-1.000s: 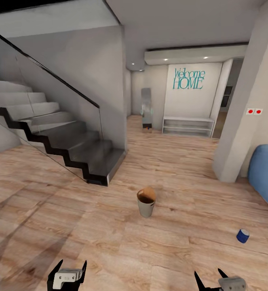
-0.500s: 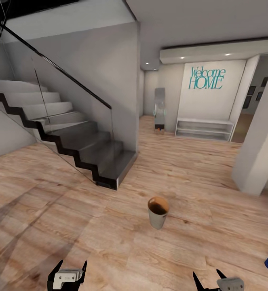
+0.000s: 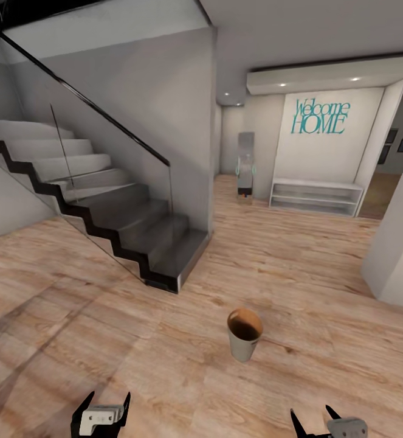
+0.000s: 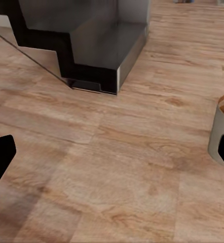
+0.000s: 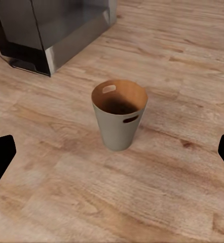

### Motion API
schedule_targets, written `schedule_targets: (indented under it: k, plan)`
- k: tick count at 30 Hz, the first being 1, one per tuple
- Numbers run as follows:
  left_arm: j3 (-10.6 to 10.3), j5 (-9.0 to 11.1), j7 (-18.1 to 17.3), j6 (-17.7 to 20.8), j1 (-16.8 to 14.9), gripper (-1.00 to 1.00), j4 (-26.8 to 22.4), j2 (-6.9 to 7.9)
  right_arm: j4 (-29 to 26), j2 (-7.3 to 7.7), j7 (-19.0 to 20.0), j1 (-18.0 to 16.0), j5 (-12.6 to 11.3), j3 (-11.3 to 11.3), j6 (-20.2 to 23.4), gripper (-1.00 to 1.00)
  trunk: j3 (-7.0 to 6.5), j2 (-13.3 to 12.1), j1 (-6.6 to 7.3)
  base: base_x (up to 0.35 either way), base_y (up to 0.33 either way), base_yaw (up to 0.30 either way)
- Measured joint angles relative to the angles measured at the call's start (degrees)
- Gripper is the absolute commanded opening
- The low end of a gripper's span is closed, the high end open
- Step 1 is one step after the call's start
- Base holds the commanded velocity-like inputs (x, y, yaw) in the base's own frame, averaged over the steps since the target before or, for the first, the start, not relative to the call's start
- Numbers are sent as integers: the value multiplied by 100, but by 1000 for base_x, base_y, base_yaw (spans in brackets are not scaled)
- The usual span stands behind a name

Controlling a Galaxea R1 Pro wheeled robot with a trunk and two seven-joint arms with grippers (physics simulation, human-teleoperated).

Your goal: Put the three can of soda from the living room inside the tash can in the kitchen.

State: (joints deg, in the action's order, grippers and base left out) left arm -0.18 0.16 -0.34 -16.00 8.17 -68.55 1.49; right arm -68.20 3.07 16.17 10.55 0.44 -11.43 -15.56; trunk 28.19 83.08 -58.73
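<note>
The tash can (image 3: 244, 335), a grey tapered bin with a brown-orange inside, stands upright on the light wood floor a little ahead of me, right of centre. In the right wrist view the tash can (image 5: 118, 117) looks empty and lies beyond my right gripper (image 5: 112, 154), which is open with nothing between its fingers. One edge of the tash can (image 4: 221, 129) shows in the left wrist view, off to the side of my open, empty left gripper (image 4: 112, 157). Both grippers hang low at the head view's bottom: left gripper (image 3: 109, 398), right gripper (image 3: 310, 415). The soda cans are out of view.
A dark staircase (image 3: 134, 234) with a glass balustrade rises at the left, its lowest step (image 4: 99, 55) well ahead of the left arm. A white pillar (image 3: 402, 243) stands at the right. A low white shelf (image 3: 315, 198) sits under the "Welcome HOME" wall far ahead.
The whole view has swung left and moved on, so the camera moved. The blue sofa and a small blue cylinder on the floor slid out at the right. The grippers hold their pose.
</note>
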Motion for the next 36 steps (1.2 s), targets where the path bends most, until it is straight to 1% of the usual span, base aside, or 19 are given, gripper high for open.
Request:
schedule_targets:
  k: [23,36]
  plan:
    - [0,0,7,0,0,100,0,1,0,0,-5,0,8,-16,0,100,0,0,0,293,-114,0]
    - [0,1,-2,0,0,100,0,0,7,1,0,0,8,-9,0,100,0,0,0,296,-7,0]
